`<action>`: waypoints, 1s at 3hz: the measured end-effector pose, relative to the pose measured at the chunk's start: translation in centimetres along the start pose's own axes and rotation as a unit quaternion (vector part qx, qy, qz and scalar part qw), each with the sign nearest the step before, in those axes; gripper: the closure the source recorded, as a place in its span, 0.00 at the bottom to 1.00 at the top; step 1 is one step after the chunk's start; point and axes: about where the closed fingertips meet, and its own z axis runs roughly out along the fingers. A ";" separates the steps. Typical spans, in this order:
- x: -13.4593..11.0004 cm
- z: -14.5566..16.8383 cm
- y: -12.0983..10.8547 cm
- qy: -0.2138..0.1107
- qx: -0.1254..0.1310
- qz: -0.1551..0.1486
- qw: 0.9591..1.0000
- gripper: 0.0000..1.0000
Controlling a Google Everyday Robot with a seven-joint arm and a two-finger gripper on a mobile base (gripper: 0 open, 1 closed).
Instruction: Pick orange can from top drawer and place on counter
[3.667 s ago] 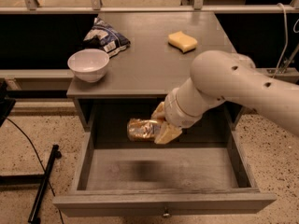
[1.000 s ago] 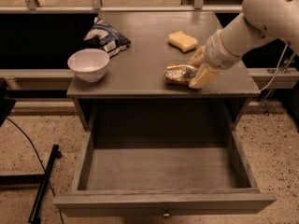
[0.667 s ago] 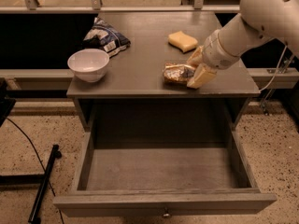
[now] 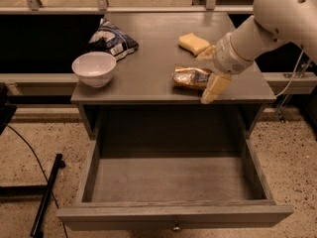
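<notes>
1. Camera view: one open top drawer [image 4: 173, 180] sits nearest.
2. One orange can [image 4: 190, 77] lies sideways near the front edge of the table [image 4: 148, 48], between the released fingers of the one hand [image 4: 205, 78]. A brush on withdrawal could roll it off.
3. Beyond: one white bowl [image 4: 94, 68], one yellow sponge [image 4: 194, 42], one snack bag [image 4: 113, 37].

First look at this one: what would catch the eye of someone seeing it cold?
A big white arm reaches in from the upper right, its gripper open astride the orange can, which lies on its side near the front edge of the counter. Below, the top drawer stands pulled wide open toward the camera.
</notes>
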 end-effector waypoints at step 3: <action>-0.2 -6.8 0.1 0.063 0.054 -0.008 0.997 0.00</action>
